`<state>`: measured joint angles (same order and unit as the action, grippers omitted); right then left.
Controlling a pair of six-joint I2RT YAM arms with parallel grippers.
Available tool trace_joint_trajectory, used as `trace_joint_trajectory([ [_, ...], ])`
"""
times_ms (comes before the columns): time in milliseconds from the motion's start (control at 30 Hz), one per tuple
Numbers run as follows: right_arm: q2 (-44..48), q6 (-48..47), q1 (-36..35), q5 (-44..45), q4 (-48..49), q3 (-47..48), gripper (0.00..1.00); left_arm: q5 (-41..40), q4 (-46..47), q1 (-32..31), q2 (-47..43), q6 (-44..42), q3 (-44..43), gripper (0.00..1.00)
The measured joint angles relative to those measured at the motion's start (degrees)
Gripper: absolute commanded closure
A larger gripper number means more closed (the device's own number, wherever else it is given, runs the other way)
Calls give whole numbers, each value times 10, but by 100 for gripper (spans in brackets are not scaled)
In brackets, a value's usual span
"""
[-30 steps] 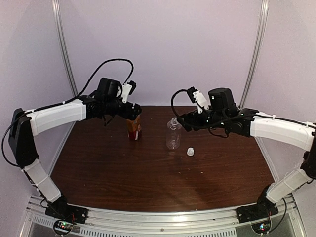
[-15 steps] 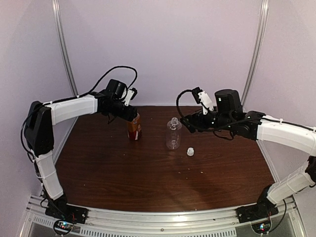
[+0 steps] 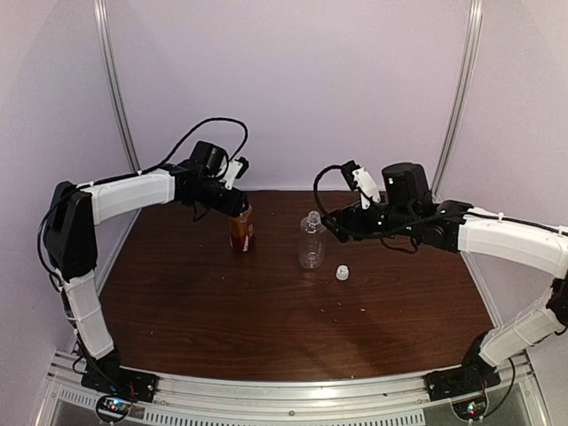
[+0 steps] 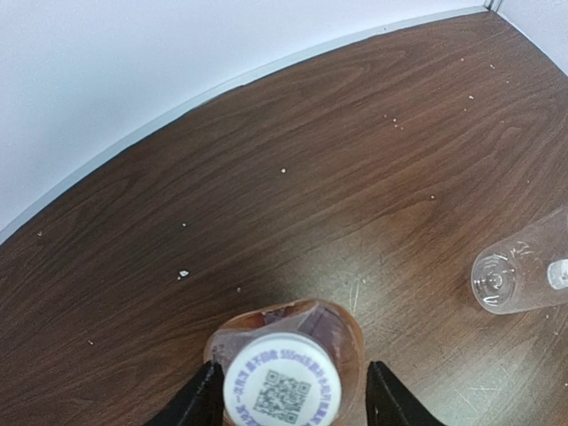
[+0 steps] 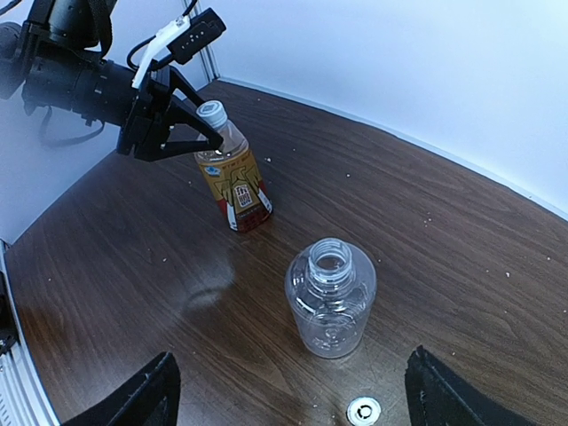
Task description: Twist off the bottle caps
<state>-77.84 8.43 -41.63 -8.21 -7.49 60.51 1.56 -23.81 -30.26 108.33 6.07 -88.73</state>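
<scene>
You're halfway. The clear bottle point(image 3: 311, 241) stands open near the middle of the worktop point(image 3: 266, 319), and its white cap point(image 3: 342, 272) lies loose at the bottle's 4 o'clock. At its 9 o'clock the amber bottle point(image 3: 241, 231) is upright with its cap point(image 4: 282, 390) on; that one is left to do. Your left gripper point(image 4: 295, 390) has its jaws either side of that cap, but you cannot tell whether they grip it. Your right gripper point(image 5: 293, 373) hangs beside the clear bottle, jaws wide and holding nothing.
</scene>
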Motion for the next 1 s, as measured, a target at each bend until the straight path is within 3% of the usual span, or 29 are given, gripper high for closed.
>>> trace_joint_trajectory([
  [300, -12, 8, 0, -10, 0, 0, 12, 14, 10, 13, 0, 0, 0, 63],
  [600, -16, 10, 0, -21, -1, 0, 12, 28, 14, 18, -2, -10, 0, 100],
  [767, -16, 10, 0, -24, -5, 0, 12, 34, -10, 18, -34, -19, 0, 100],
  [1000, -15, 9, 0, -51, -4, 0, 11, 59, -62, 18, -146, -34, 9, 100],
])
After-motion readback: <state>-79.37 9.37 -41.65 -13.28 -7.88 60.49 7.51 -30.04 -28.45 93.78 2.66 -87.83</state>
